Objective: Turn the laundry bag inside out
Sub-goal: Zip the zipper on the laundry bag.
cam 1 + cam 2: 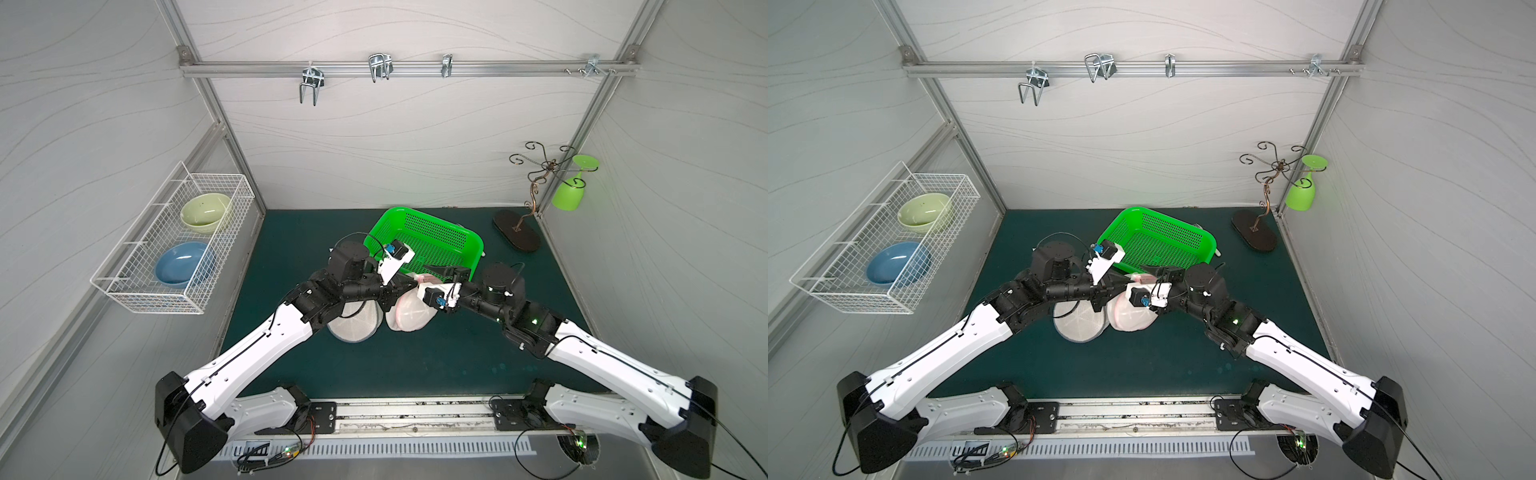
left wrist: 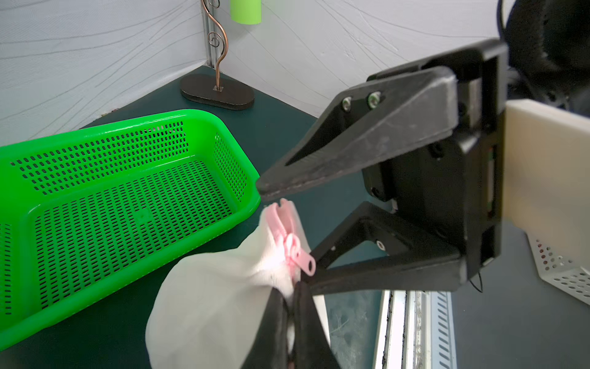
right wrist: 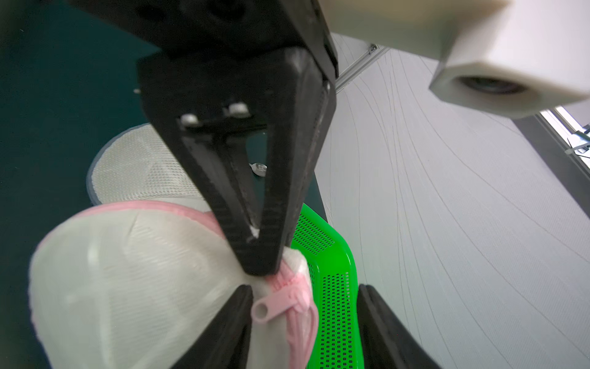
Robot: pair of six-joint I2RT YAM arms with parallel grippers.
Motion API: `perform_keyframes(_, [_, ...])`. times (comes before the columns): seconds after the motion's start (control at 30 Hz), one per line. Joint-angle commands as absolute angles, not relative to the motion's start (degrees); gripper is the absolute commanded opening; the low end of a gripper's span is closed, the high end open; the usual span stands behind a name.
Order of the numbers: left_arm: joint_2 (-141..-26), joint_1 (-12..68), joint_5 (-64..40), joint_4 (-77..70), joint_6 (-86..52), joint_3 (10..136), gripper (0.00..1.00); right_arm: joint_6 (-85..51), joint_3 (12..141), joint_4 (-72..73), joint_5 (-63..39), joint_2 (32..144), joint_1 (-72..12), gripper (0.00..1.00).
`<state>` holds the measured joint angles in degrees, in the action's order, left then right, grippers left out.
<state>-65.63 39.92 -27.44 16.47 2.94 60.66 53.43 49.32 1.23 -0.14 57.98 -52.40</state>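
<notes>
**Item:** laundry bag (image 1: 409,316). White mesh, pink zip edge. Loc.: mid desk (image 1: 415,365), just in front of green basket (image 1: 432,235), betw. the two arms. Gathered to a bunch at the zip end, rounded body below it. Whether the body rests on the desk: can't tell. Pink zip pull (image 2: 301,260) sticks out sideways at the bunch.

**L hand** (image 2: 289,297): jaws closed tight, pinching mesh + zip edge at the bunch.

**R hand** (image 3: 305,292): jaws apart, one finger either side of the bunched zip end. One finger is against the mesh, the other clear of it; nothing gripped.

**Also present:**
- Round white mesh piece (image 1: 353,328), grey edge, flat on desk under L arm, just beside the bag.
- Wire rack (image 1: 141,266) on L wall, w/ green bowl (image 1: 205,212) + blue bowl (image 1: 183,264).
- Stand (image 1: 515,230) w/ curled hooks, R rear corner; green goblet (image 1: 567,195) hangs upside down from it.
</notes>
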Motion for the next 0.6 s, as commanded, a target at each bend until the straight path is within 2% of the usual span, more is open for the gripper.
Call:
perform_keyframes(0.0, [-64.68,40.09,-29.83,12.29,2.07,62.23,0.00,56.66,49.43,6.45,2.50,58.02,-52.91,0.54])
perform_keyframes(0.27, [-64.81,40.11,-29.30,12.73,2.20,62.22,0.00,56.95,48.26,7.60,2.42,56.34,-53.34,0.45])
perform_keyframes(0.57, [-63.41,40.08,-26.58,13.30,2.91,61.79,0.00,56.95,47.08,6.42,2.14,55.12,-53.61,0.28])
